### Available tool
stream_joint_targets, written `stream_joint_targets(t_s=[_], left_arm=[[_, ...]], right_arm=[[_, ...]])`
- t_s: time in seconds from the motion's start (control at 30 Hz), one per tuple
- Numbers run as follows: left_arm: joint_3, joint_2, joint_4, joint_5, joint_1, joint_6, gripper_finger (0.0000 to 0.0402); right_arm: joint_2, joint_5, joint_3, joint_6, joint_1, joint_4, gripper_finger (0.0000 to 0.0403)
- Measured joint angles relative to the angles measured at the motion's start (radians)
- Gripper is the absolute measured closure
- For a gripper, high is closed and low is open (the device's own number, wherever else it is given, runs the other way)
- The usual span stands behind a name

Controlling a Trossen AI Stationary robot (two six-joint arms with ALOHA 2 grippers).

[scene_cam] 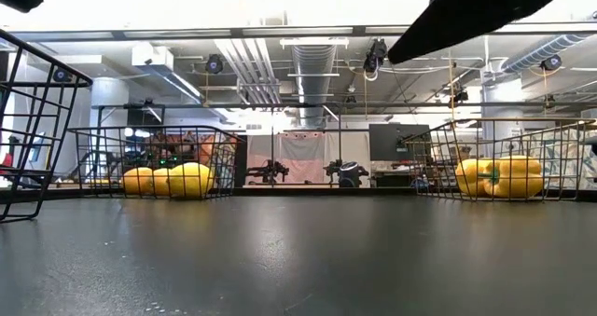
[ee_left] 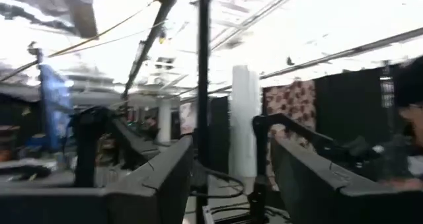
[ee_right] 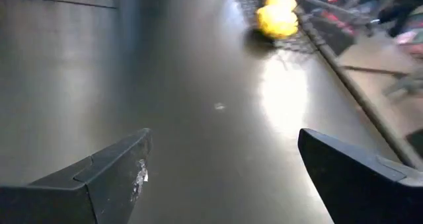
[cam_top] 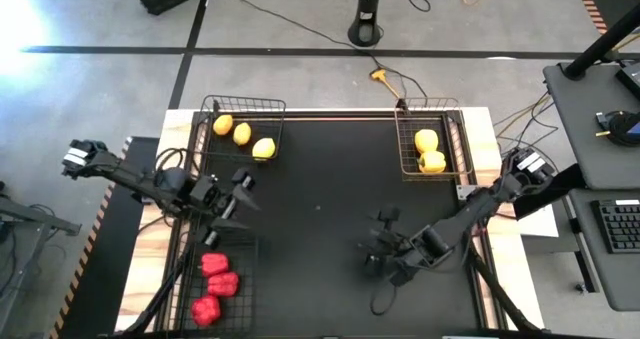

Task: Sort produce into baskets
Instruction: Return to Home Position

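Top-left basket (cam_top: 245, 103): lemons (cam_top: 242, 133) | top-right basket (cam_top: 403, 144): yellow peppers (cam_top: 430, 151) | bottom-left basket (scene_cam: 56, 61): red peppers (cam_top: 218, 284) | left tool (cam_top: 235, 196), right tool (cam_top: 378, 241) released

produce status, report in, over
Left claw open, empty, left of table; right claw open, empty, mid-right. Three lemons in black basket, two yellow peppers in copper basket, three red peppers in third basket. Nothing blocking.

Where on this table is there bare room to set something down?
Widest bare patch: the mat between the lemon basket and the yellow-pepper basket, running down the centre between the open left gripper and open right gripper. Crowded: near left, where the red-pepper basket sits, and near right, under the right arm.
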Motion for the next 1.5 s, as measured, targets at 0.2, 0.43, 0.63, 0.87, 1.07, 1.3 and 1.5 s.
stream_joint_targets(t_s=[0.2,0.43,0.63,0.87,1.07,1.3,1.5], left_arm=[[-0.065,-0.097,0.009,0.069,-0.001,0.025,0.0217],[-0.169,-0.337,-0.16,-0.007,0.003,0.048,0.0217],[-0.215,-0.574,-0.37,-0.094,0.011,0.045,0.0216],[-0.216,-0.743,-0.567,-0.2,0.013,0.062,0.0216],[-0.215,-0.861,-0.737,-0.258,0.014,0.08,0.0216],[-0.231,-0.871,-0.785,-0.323,0.016,0.091,0.0216],[-0.274,-0.874,-0.776,-0.368,0.041,0.07,0.0231]], right_arm=[[-0.028,0.17,-0.063,-0.013,-0.071,0.015,0.003],[-0.218,0.135,-0.311,-0.078,-0.05,0.344,0.003],[-0.32,0.007,-0.596,-0.255,-0.077,0.995,0.003],[-0.317,-0.099,-0.718,-0.398,-0.101,1.279,0.003],[-0.401,-0.157,-0.88,-0.295,-0.084,1.438,0.003],[-0.439,-0.168,-0.986,-0.336,-0.001,1.666,0.003],[-0.447,-0.105,-0.966,-0.36,-0.072,1.631,0.003]])
